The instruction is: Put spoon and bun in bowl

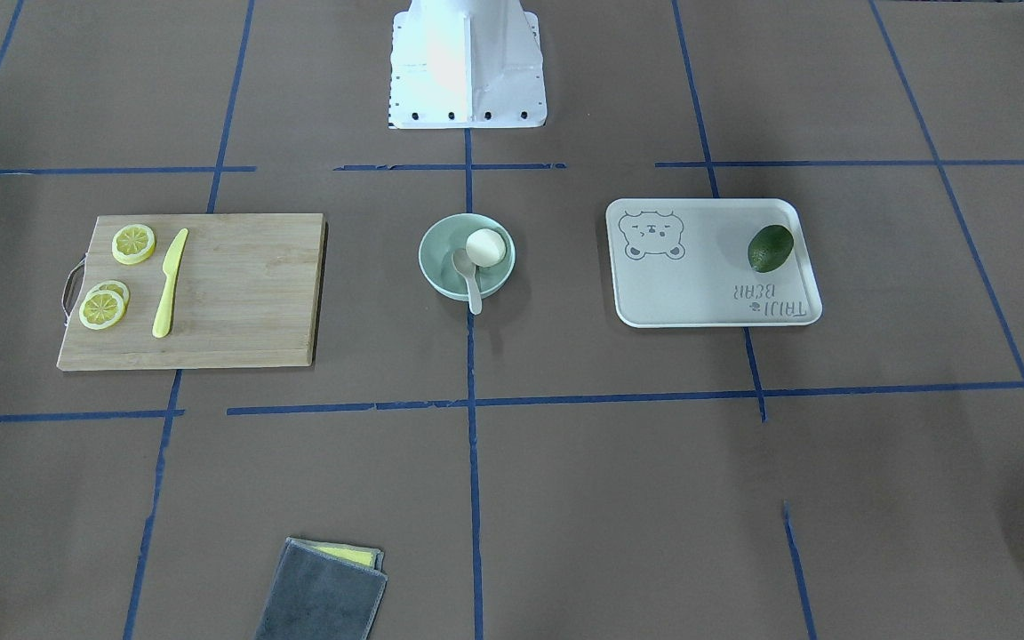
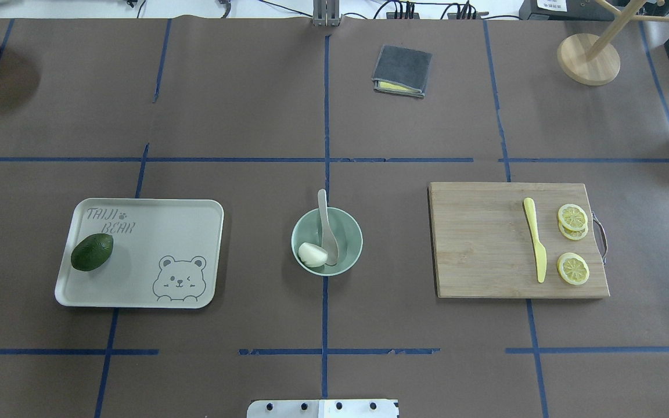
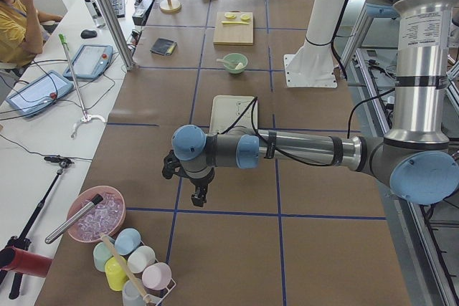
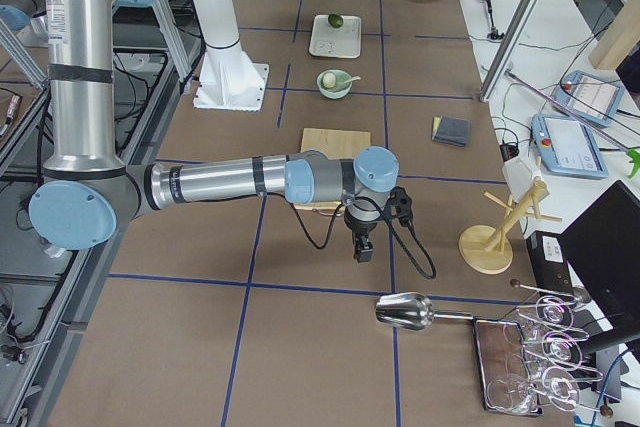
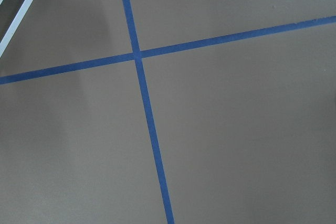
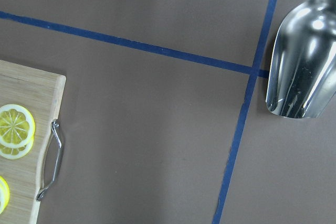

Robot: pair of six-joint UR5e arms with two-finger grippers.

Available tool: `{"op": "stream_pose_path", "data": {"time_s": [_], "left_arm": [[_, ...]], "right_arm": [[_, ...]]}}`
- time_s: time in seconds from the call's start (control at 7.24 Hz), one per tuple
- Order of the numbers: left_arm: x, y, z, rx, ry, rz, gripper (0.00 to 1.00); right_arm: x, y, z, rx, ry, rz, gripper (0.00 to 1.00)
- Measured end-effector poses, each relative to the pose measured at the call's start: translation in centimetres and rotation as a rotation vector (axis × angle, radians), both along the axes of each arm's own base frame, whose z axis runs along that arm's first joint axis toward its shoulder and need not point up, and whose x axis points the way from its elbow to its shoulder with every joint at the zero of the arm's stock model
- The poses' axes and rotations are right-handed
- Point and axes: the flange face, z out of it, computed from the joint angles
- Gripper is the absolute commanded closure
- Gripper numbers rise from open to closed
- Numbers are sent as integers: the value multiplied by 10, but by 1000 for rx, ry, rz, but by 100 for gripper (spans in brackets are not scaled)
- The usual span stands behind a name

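Tabletop [image 2: 241, 116] looks fine, bun [image 2: 312, 254] sits in the bowl [image 2: 353, 235], but a nudge could flip the rim-overhanging spoon [image 2: 326, 229] out; left gripper [image 3: 199, 197], right gripper [image 4: 361, 249]: can't tell if spread.

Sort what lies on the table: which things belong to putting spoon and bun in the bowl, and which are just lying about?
Job: spoon, bun, bowl.
Lying about: bear-print tray, avocado, wooden cutting board, yellow knife, lemon slices, grey cloth.
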Motion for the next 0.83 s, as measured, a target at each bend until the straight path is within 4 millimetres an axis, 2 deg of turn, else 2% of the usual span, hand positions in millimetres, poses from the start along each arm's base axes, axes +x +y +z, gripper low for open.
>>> {"op": "stream_pose_path", "data": {"time_s": [0.41, 0.83], "left_arm": [[0, -1, -1, 2, -3, -1, 0], [-1, -5, -5, 4, -20, -8, 0]], "right_arm": [[0, -13, -14, -24, -2, 3, 0], [-2, -17, -18, -32, -2, 0, 0]]}}
